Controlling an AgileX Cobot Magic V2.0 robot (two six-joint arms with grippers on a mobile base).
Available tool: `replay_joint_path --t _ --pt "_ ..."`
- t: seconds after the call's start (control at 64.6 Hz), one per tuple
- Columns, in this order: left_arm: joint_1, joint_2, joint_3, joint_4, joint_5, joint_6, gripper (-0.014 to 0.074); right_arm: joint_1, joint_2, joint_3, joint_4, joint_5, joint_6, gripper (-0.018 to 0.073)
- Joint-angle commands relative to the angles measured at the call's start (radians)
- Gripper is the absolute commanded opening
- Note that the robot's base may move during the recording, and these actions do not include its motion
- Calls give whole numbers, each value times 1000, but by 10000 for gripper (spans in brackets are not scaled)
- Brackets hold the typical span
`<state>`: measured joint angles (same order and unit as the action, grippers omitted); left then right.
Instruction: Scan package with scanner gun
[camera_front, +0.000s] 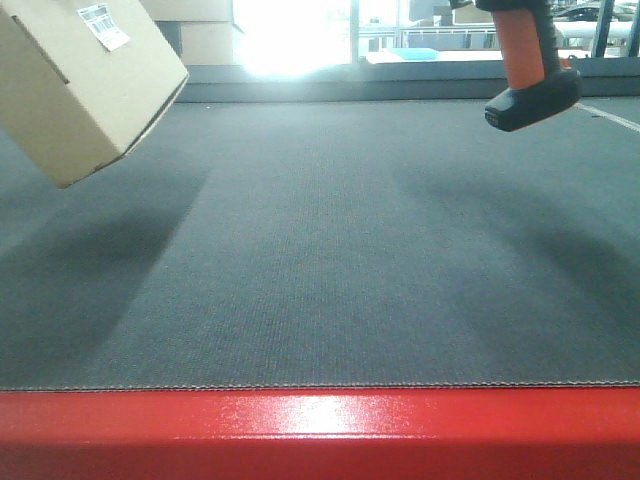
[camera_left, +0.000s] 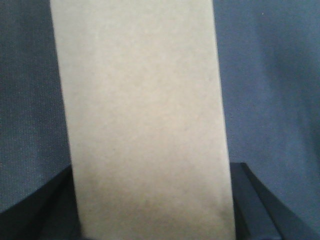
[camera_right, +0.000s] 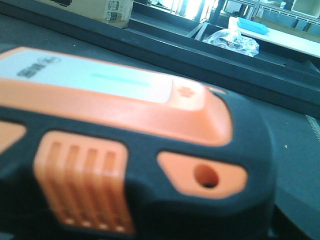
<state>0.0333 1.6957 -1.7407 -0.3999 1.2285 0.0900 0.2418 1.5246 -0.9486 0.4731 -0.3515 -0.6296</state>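
The package (camera_front: 80, 90), a plain tan cardboard box, hangs tilted in the air at the upper left of the front view, with its white barcode label (camera_front: 105, 25) on the upward face. In the left wrist view the package (camera_left: 145, 125) fills the middle, with my left gripper (camera_left: 155, 200) shut on it and dark fingers (camera_left: 255, 200) at either side. The scanner gun (camera_front: 530, 70), orange and black, hangs at the upper right, handle base pointing down. It fills the right wrist view (camera_right: 125, 130), held in my right gripper, whose fingers are hidden.
Below both held things lies a dark grey mat (camera_front: 330, 250) with a red front edge (camera_front: 320, 430). A dark raised rail (camera_front: 400, 85) runs along the back. Beyond it stand cardboard boxes (camera_front: 205, 40) and a plastic bag (camera_right: 232, 40).
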Motion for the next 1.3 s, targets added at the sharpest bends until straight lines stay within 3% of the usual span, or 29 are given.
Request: replay_joint_path --t 0.0,0.387,0.666,0.836,1.099,1.285 --pt "3 -4 -3 -13 -7 -4 -111 -5 -23 -18 -7 -56 -8 -158" --pt "3 -4 -3 -13 -7 -4 -111 -5 -23 -18 -7 -56 -8 -158" --pt "3 -4 -3 -15 -7 -4 -111 -5 -23 -18 -5 -58 155 -158" --pt "3 -4 -3 -15 -7 -4 -111 -5 -23 -18 58 -79 245 -158" --pt "3 -4 -3 -17 -7 -4 -111 -5 12 -18 85 -178 340 -160" --pt "3 -4 -3 -17 -7 -4 -111 -5 78 -18 68 -264 344 -160"
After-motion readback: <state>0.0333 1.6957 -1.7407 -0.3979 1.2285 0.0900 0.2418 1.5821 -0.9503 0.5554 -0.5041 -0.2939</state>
